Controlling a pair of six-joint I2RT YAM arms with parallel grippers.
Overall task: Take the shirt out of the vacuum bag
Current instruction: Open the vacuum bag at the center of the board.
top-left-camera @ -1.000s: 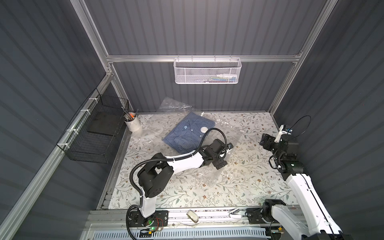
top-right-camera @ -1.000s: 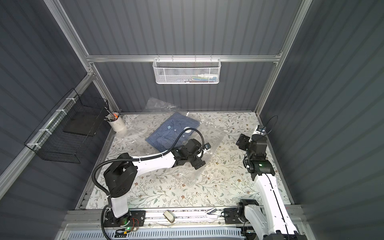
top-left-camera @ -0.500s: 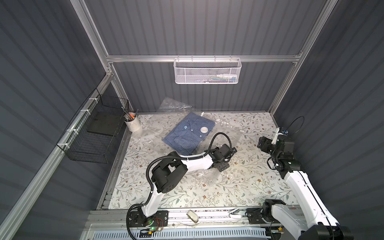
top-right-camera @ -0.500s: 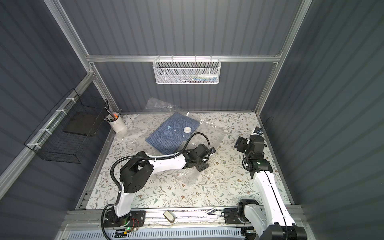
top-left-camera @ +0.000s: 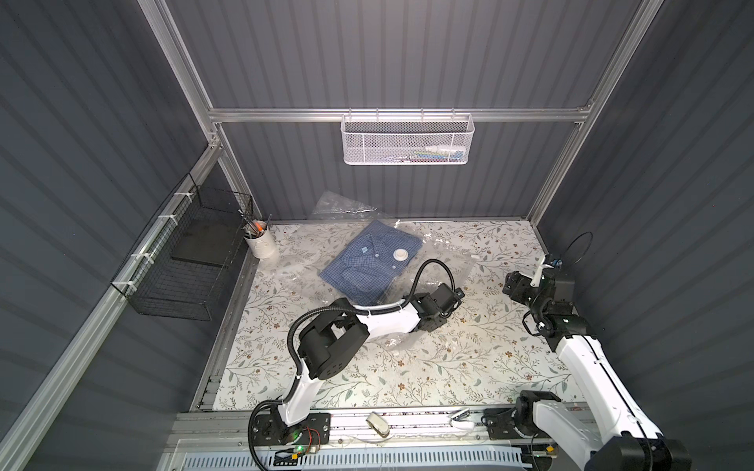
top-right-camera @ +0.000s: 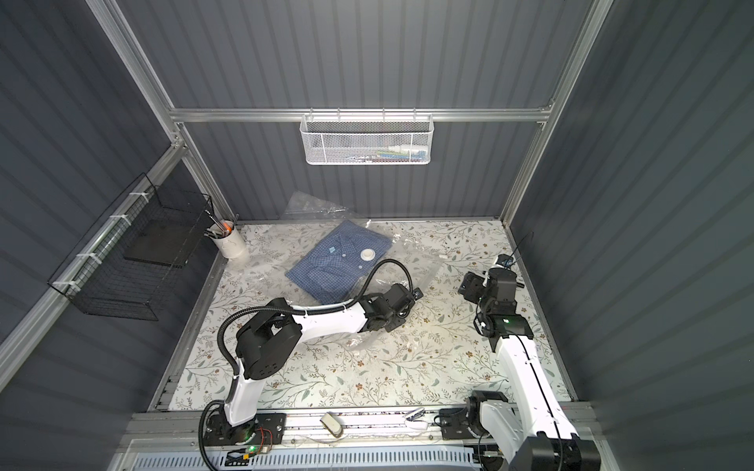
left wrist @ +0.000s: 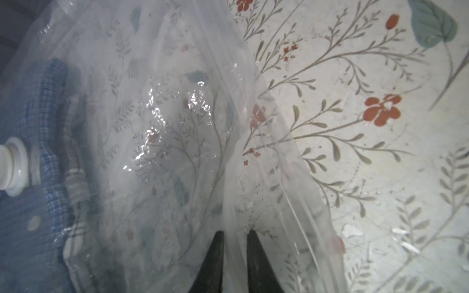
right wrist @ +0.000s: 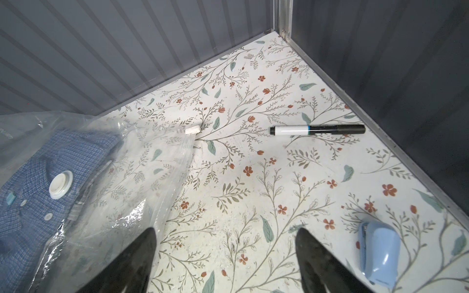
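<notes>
Jaws of the left arm (top-left-camera: 387,320) clench the edge of the large clear plastic vacuum bag (left wrist: 165,114), apparently to open it; the blue checked shirt (top-left-camera: 363,269) lies inside, under the round white valve cap (top-left-camera: 400,255). Jaws of the right arm (top-left-camera: 579,359) gape, empty.

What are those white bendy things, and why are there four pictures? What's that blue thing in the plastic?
The white bendy things are a robot's left arm and right arm. Each ends in a pinching gripper. Two pictures look down from above at the whole table. The other two come from small cameras on the arms' wrists. The blue thing is a folded checked shirt, lying inside a clear vacuum bag with a round white valve cap. A marker and a small light-blue object lie nearby. The left gripper is pinched shut on the bag's plastic edge. The right gripper is open, holding nothing.
</notes>
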